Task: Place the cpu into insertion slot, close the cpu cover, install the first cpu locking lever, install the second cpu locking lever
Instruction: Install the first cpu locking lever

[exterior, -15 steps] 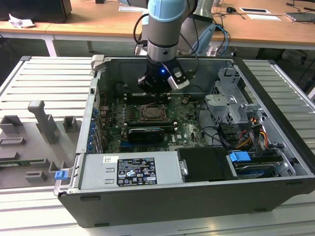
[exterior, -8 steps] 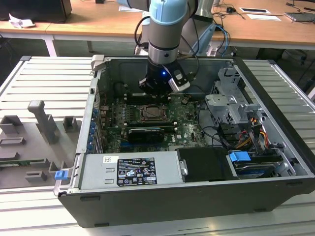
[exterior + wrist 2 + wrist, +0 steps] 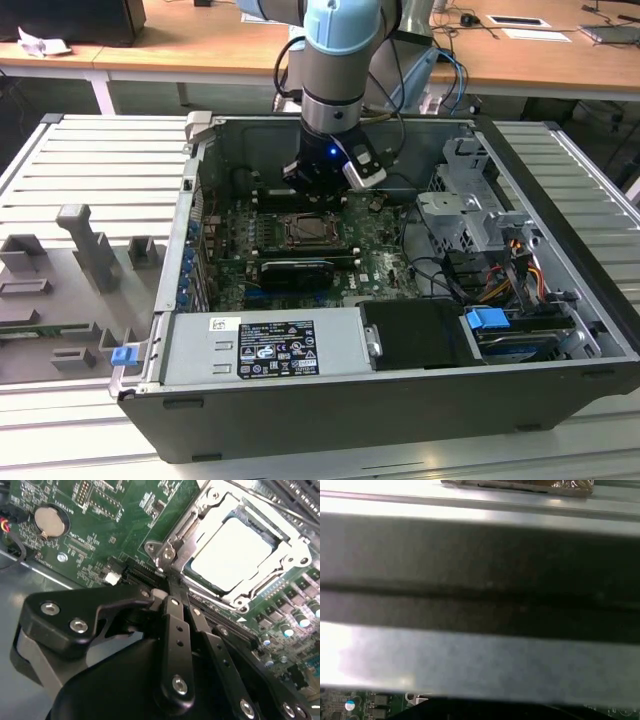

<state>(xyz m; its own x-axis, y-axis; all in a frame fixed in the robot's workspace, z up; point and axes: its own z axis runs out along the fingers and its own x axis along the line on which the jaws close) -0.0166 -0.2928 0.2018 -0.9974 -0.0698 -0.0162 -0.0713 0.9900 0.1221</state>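
Exterior view: the arm reaches into the open computer case [image 3: 560, 300], its gripper [image 3: 318, 190] just above the green motherboard [image 3: 230, 245], beside the insertion slot [image 3: 312, 232]. A white-printed black label [image 3: 275, 348] lies on the power supply; its print is too small to read.

Second wrist view: the cpu [image 3: 231, 554] sits in the insertion slot, the cpu cover [image 3: 207, 510] closed around it. The gripper's [image 3: 172, 587] fingers [image 3: 175, 625] stand narrow, drawn together, holding nothing, at the socket's corner. A coin cell [image 3: 49, 521] lies well apart.

First wrist view: the case wall [image 3: 480, 580], blurred.
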